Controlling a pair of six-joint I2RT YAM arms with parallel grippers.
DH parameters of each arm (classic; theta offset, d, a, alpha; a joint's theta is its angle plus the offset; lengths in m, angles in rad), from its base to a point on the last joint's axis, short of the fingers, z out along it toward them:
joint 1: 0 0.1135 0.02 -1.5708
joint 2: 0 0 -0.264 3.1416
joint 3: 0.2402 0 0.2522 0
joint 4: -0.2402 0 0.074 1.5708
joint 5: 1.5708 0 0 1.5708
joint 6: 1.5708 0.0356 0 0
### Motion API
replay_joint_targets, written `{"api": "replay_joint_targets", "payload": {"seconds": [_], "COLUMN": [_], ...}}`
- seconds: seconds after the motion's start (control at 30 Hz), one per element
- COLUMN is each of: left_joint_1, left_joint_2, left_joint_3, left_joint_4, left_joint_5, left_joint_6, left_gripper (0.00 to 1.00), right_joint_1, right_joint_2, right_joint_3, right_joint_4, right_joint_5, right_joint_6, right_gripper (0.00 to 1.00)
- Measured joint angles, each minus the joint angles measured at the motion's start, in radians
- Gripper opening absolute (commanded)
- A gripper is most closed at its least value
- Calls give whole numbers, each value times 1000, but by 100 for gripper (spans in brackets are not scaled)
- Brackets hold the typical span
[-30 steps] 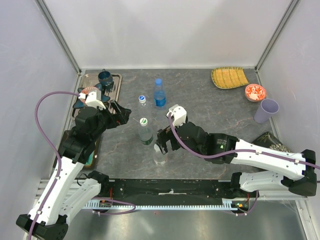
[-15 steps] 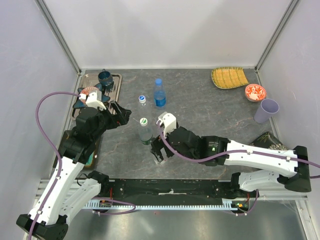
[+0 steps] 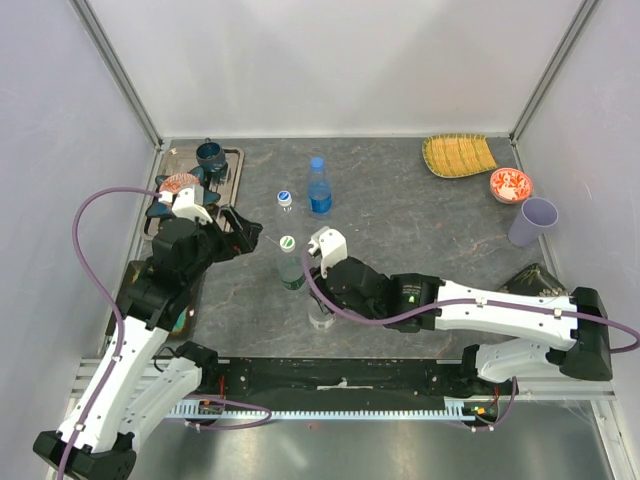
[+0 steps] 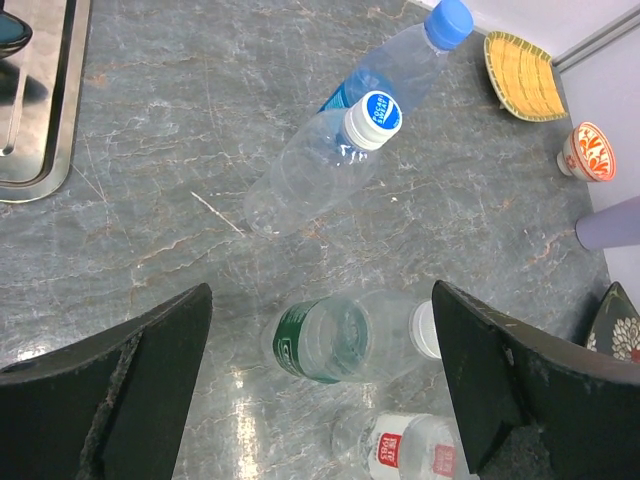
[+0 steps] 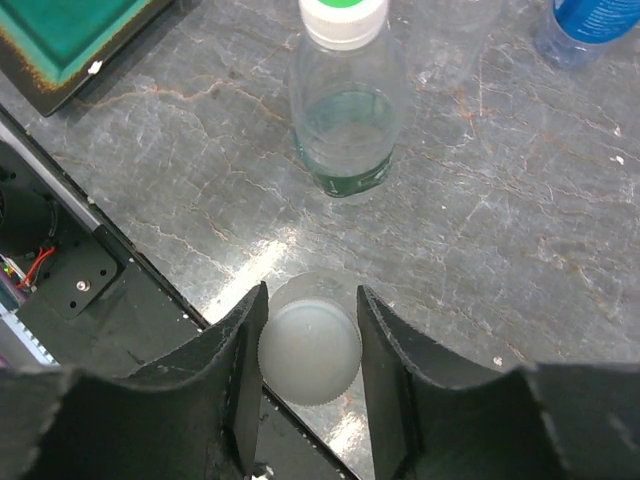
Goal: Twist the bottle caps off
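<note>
Right pincer (image 5: 310, 292) is down over the tall bottle (image 3: 320, 315), its two fingers pressed against either side of the white cap (image 5: 310, 352). That reads as a grip on the cap. The bottle stands upright at the near edge of the tabletop (image 3: 400, 200), right by the arms' base rail.

Here's the worry: nothing holds the bottle's body. Left pincer (image 4: 320, 288) hangs wide open and empty, up above the bottles. Twist now and the whole bottle may simply spin with the cap, so the thread never breaks loose.

It looks light, too. A sideways tug could tip it or drag it off that near edge. The green-labelled bottle (image 5: 345, 130) stands near, just beyond, and a swinging wrist could knock it over.

A shallow bite could also slip off mid-turn.
</note>
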Motion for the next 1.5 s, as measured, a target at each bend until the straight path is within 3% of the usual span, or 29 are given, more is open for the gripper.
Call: {"api": "replay_joint_targets", "payload": {"seconds": [0.07,0.23,0.37,0.53,0.7,0.9,1.17,1.5], "left_joint_1": [0,0,0,3,2,-59,-167,-216], "left_joint_2": [-6,-14,-13,80,280,389,401,389], "left_joint_3": [0,21,76,223,412,460,489,451], "left_joint_4": [0,0,36,163,372,460,456,402], "left_joint_5": [0,0,47,343,772,1038,1162,1186], "left_joint_6": [0,0,9,14,-24,-48,21,140], "left_gripper": [97,96,97,99,100,100,100,100], "right_joint_1": [0,0,-2,-84,-175,-177,-190,-244], "right_joint_2": [-15,-153,-247,-275,-265,-243,-172,-149], "right_joint_3": [-7,6,119,315,473,555,574,574], "right_joint_4": [-3,-58,-121,-155,-198,-229,-266,-243], "right_joint_5": [20,81,118,27,-134,-259,-328,-402], "right_joint_6": [3,4,7,16,23,30,30,30], "right_gripper": [32,22,0,0,0,0,0,0]}}
